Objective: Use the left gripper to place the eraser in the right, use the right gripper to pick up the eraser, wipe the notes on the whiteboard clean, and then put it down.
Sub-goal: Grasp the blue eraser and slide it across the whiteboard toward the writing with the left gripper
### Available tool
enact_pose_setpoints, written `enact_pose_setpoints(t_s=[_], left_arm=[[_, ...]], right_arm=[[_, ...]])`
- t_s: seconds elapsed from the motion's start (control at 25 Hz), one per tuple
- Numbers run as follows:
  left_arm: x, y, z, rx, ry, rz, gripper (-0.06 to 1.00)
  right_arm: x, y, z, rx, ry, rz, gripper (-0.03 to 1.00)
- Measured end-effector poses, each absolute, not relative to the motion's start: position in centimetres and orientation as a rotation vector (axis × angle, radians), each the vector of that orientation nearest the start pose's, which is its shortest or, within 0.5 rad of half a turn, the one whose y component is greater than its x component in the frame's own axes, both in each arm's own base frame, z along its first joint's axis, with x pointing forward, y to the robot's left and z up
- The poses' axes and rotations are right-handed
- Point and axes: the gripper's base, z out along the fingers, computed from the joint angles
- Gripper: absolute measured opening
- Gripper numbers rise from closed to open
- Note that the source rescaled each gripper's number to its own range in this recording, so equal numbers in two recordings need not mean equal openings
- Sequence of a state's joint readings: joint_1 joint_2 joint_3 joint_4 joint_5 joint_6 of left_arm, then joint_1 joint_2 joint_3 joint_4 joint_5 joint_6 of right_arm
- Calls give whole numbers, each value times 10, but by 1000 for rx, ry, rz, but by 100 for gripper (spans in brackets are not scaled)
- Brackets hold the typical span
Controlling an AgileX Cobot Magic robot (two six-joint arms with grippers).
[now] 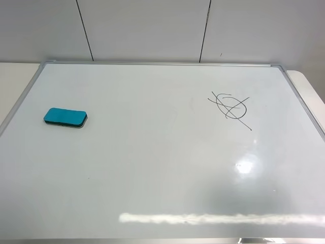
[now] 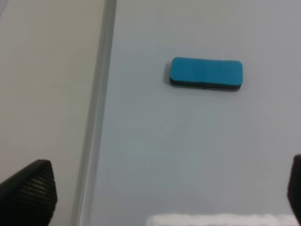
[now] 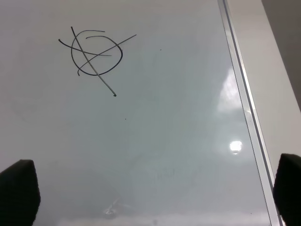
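Both grippers stand wide apart at the fingers and hold nothing. Of my left gripper point(image 2: 162, 195) only the two black, rough-textured fingertips point(image 2: 28, 193) show, one at each side of its wrist view, with bare board between them. My right gripper point(image 3: 154, 190) looks the same: two dark fingertips point(image 3: 19, 193) spread to either edge of its own view, nothing pinched.

Under me lies the large glossy white rectangular whiteboard point(image 1: 152, 173) with its thin silver metal frame point(image 1: 162, 63) and rounded corners. It rests flat on a cream-coloured table point(image 1: 15, 81), with a grey panelled wall point(image 1: 142, 25) behind.

The small teal-blue rounded rectangular eraser point(image 1: 65, 117) lies flat on the left part of the board, teal face up and thin dark felt base down, near the left frame rail but not touching it. From my left wrist I see the eraser point(image 2: 206, 73) well apart from my fingertips; neither touches it.

The notes point(image 1: 231, 107), a thin dark marker scribble (a rough oval crossed by straight and curved strokes), sit on the right part of the board, well apart from the eraser. From my right wrist they point(image 3: 96, 54) are unwiped, and a bright glare spot point(image 3: 235, 146) shines near the right frame rail point(image 3: 240, 80).
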State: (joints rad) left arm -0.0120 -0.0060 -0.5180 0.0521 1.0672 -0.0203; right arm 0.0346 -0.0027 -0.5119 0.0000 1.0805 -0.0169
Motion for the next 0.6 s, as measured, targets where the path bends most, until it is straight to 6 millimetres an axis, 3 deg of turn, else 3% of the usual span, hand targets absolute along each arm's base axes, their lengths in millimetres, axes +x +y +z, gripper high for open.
enact_pose_setpoints(t_s=[0.6], left_arm=[[-8, 4, 282, -11, 2026, 37, 100]], right_arm=[[-8, 0, 279, -53, 2049, 11, 100]])
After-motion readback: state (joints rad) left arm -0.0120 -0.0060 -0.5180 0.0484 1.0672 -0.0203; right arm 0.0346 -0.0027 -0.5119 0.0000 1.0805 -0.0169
